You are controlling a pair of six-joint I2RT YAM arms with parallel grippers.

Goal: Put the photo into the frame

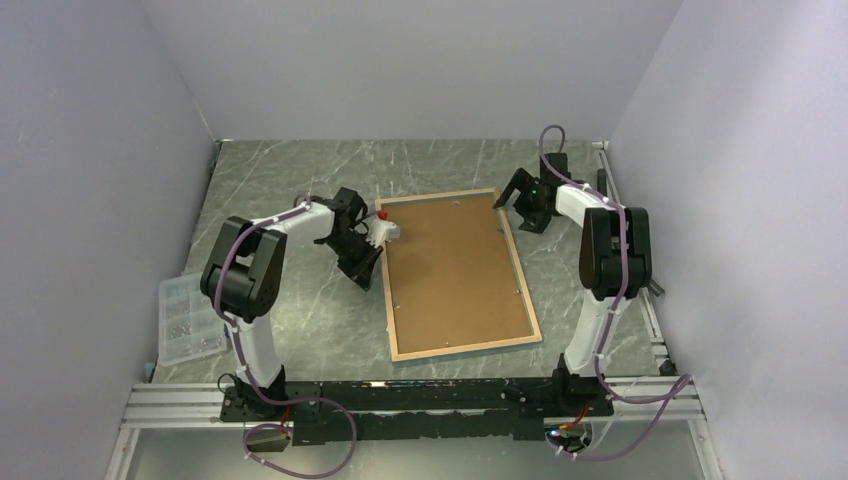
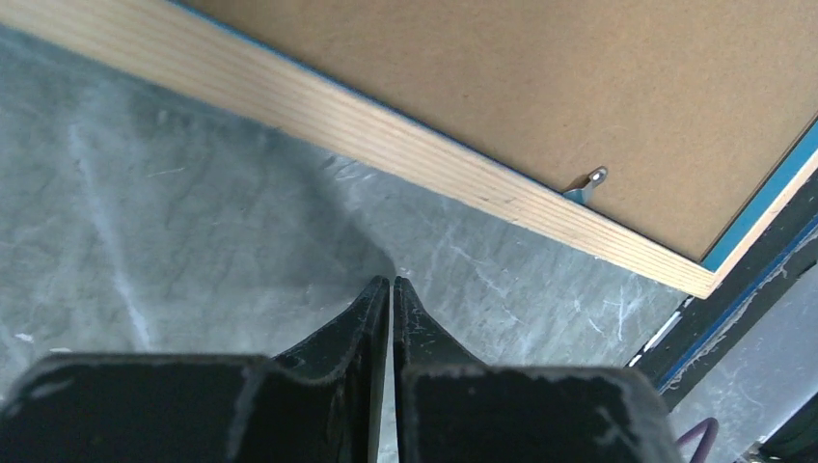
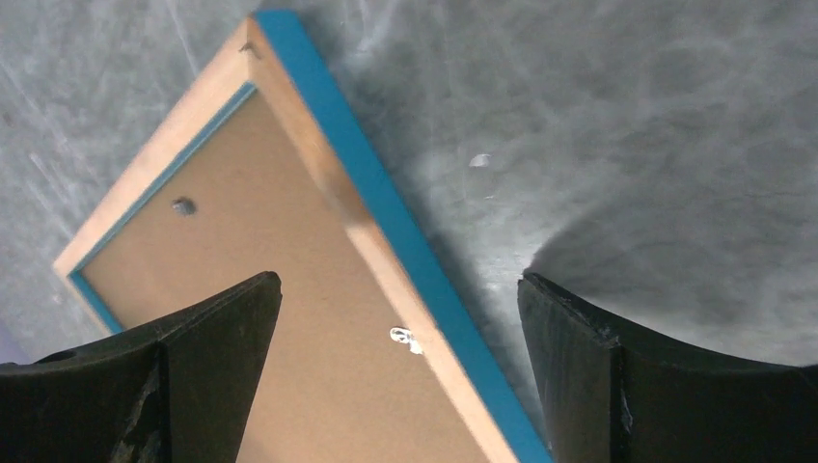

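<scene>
Top view: the frame (image 1: 466, 348) lay face-down at centre with its backing (image 1: 455, 270) in; no photo showed.
Left view: the left pincer (image 2: 390, 289) was pinched closed, holding nothing, just below the wooden edge.
Right view: the right pincer (image 3: 400, 289) was spread wide over the frame's upper corner. Prying there could have skidded the frame.

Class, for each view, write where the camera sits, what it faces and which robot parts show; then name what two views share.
Top external: above and behind, facing down at the table and frame; left arm and right arm show.
Left wrist: on the left arm, facing the frame's wood edge; shut left gripper shows.
Right wrist: on the right arm, facing a frame corner; open right gripper shows.
Shared: all three show the frame.
</scene>
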